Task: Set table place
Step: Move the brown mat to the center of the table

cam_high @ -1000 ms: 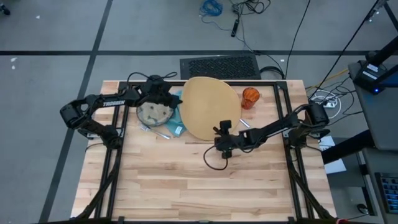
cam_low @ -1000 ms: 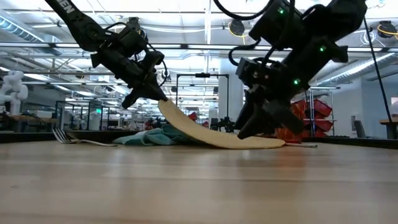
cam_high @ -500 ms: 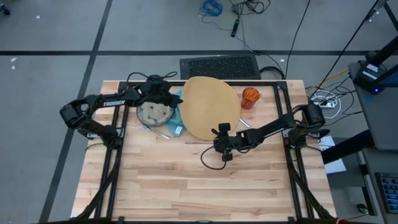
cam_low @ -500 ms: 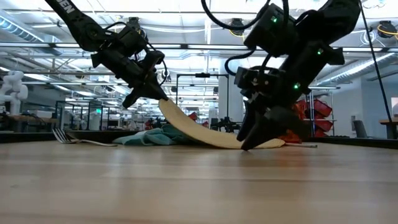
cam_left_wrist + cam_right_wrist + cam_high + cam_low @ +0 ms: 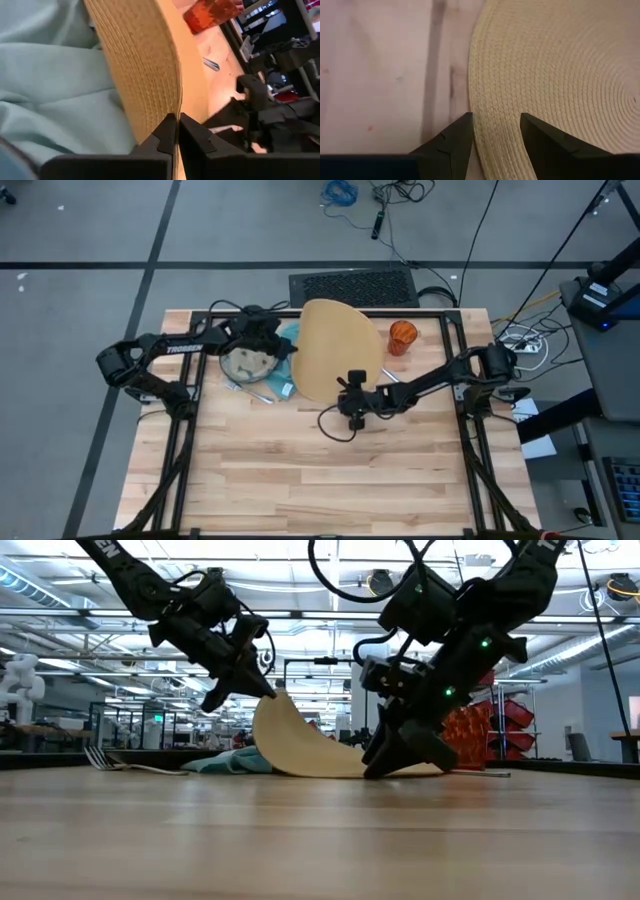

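The big round tan mat (image 5: 340, 360) lies at the table's far middle, its right part flat on the planks and its left part curled upward (image 5: 285, 735). My left gripper (image 5: 287, 343) is shut on that raised edge. My right gripper (image 5: 350, 396) stands open, pointing down, at the mat's near edge (image 5: 495, 100); one finger (image 5: 455, 137) is over bare wood and the other (image 5: 540, 135) over the mat. The glass plate (image 5: 248, 362), the teal napkin (image 5: 286, 375) and a fork (image 5: 250, 390) lie left of the mat. The orange cup (image 5: 402, 337) stands right of it. My left gripper pinches the mat's left rim (image 5: 176, 107) between its two shut fingers, coming slanting down from the table's left. The rim is lifted clear and the mat bends up from the table toward the fingers. Whether my right gripper touches the mat I cannot tell.
A black grille (image 5: 355, 285) sits beyond the table's far edge. Black frame rails (image 5: 180, 430) run along both sides. The near half of the table (image 5: 320, 480) is bare wood. A fork (image 5: 100, 755) shows at the left in the low view.
My right gripper has sunk and gone toward the table's left, coming down at the mat's near edge, still open. The mat's held left part now stands steeper and curls further over, while its right part stays flat on the table.
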Robot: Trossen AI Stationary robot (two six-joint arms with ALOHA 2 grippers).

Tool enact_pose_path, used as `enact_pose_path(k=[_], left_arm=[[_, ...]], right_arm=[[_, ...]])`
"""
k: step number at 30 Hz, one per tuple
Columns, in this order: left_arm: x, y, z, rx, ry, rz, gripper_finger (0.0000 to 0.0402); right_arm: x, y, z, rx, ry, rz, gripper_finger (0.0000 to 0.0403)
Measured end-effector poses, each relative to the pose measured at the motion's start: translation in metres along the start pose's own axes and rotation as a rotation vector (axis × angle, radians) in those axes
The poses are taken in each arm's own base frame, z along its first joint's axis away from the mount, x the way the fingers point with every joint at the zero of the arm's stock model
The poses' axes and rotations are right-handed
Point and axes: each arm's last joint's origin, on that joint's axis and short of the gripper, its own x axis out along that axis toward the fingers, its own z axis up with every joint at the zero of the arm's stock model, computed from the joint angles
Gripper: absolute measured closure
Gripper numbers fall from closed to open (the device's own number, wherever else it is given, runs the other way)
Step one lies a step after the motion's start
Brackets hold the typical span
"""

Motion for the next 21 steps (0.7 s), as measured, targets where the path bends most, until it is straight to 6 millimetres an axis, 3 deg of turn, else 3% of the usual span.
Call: enact_pose_path(k=[10, 18, 21], left_arm=[[0.005, -0.010, -0.007, 0.010, 0.032, -0.041, 0.0401], [0.007, -0.015, -0.011, 0.020, 0.049, -0.051, 0.0401], [0.008, -0.016, -0.012, 0.024, 0.052, -0.054, 0.0401]], right_arm=[[0.002, -0.004, -0.002, 0.012, 0.013, -0.016, 0.0299], [0.003, -0.004, -0.003, 0.009, 0.020, -0.024, 0.0390], [0.003, -0.005, -0.003, -0.004, 0.022, -0.040, 0.0398]])
